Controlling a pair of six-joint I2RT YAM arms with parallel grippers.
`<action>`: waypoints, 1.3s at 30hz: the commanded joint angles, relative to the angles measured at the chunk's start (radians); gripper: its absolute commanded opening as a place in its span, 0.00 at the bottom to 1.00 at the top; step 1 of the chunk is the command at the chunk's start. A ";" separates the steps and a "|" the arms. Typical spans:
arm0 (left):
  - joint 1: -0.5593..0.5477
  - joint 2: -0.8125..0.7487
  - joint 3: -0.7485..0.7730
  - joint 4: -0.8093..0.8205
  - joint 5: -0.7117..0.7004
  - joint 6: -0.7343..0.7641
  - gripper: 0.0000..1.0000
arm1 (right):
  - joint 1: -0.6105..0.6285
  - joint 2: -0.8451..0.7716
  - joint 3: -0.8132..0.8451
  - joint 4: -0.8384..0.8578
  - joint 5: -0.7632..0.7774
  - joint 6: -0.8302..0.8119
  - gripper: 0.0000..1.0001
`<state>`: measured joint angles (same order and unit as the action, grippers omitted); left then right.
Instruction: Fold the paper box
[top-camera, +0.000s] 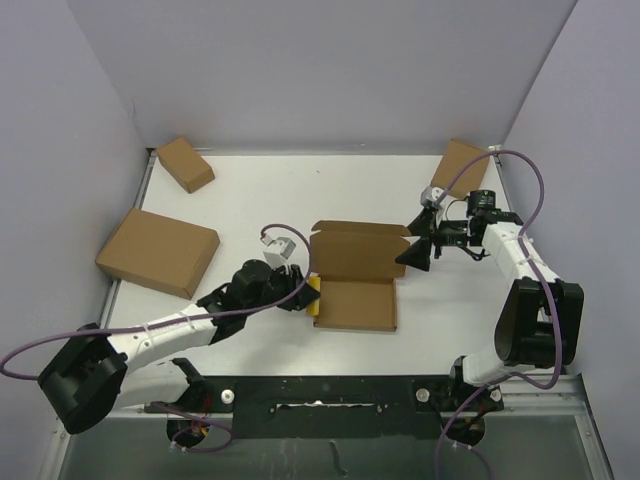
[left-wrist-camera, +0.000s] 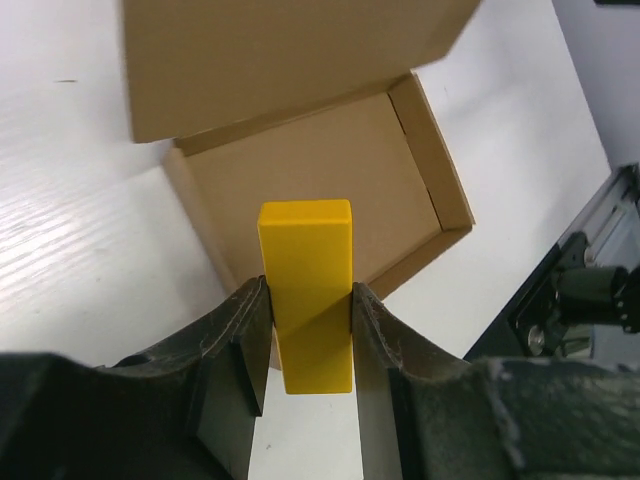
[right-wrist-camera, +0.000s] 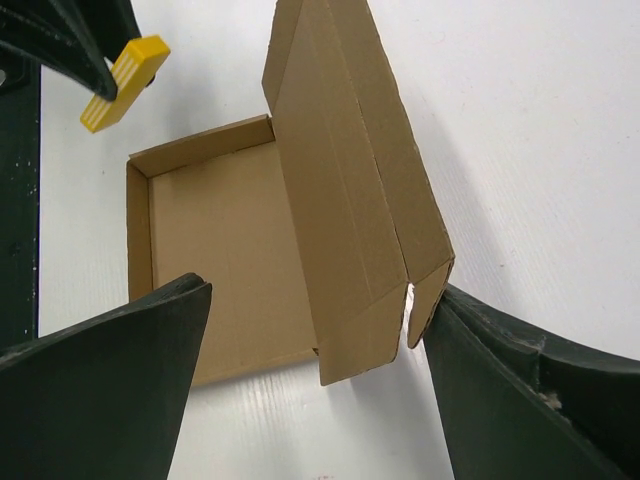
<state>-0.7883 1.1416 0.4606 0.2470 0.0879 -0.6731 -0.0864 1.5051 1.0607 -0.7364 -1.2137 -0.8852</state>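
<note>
- We are clamping the left fingers (left-wrist-camera: 243, 325) on a yellow block (left-wrist-camera: 305, 270), whose far end is reaching past them over the near wall of the box (left-wrist-camera: 330, 180).
- We are holding the right fingers (right-wrist-camera: 140, 360) wide apart, gripping nothing. The raised lid (right-wrist-camera: 340, 180) is standing between them, its free corner just beside one finger, and we cannot tell whether it is touching.
- The box is lying open on the table (top-camera: 260, 190), just ahead of both sets of fingers and between the two.
- We are judging the cardboard to be light and stiff, bending readily only at its creases and likely to slide on the smooth table.
- We are favouring a hold on the lid's free edge, away from the hinge. The pinch should be light so the corrugation is not crushed, with the box steadied against sliding.
</note>
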 joint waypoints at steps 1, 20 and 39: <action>-0.079 0.072 0.100 0.102 -0.006 0.140 0.03 | -0.012 -0.033 0.041 -0.010 -0.053 -0.029 0.86; -0.189 0.490 0.456 -0.033 0.015 0.430 0.06 | -0.025 -0.028 0.052 -0.042 -0.068 -0.062 0.86; -0.222 0.701 0.653 -0.206 -0.075 0.511 0.44 | -0.033 -0.022 0.056 -0.052 -0.073 -0.072 0.86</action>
<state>-1.0061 1.8324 1.0618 0.0299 0.0486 -0.1829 -0.1120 1.5051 1.0737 -0.7834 -1.2423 -0.9363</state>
